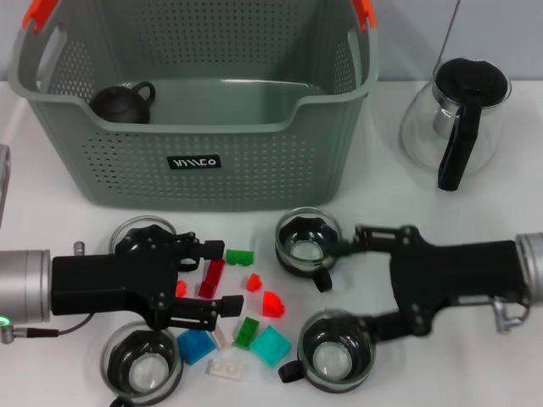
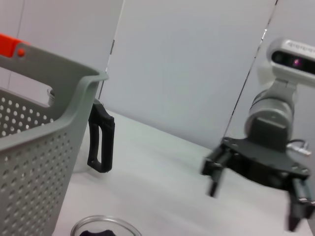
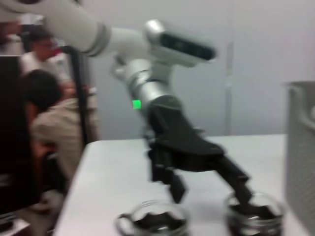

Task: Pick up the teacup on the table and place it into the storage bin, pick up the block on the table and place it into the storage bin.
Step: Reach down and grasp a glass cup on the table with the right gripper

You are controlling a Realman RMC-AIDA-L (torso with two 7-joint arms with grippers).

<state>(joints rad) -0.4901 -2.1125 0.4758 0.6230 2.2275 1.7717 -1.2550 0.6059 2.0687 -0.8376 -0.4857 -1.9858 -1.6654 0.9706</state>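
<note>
Left gripper jaws gape wide well above a red block, not gripping. Right gripper jaws gape empty, between two teacups. Bin stands beyond both.

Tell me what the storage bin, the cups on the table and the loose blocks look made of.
Storage bin: matte grey-green plastic, moulded with perforated walls.
Cups, e.g.: apparently clear glass, see-through walls, dark handle.
Blocks, e.g. the red one: glossy coloured plastic, some translucent, studded like toy bricks.
</note>
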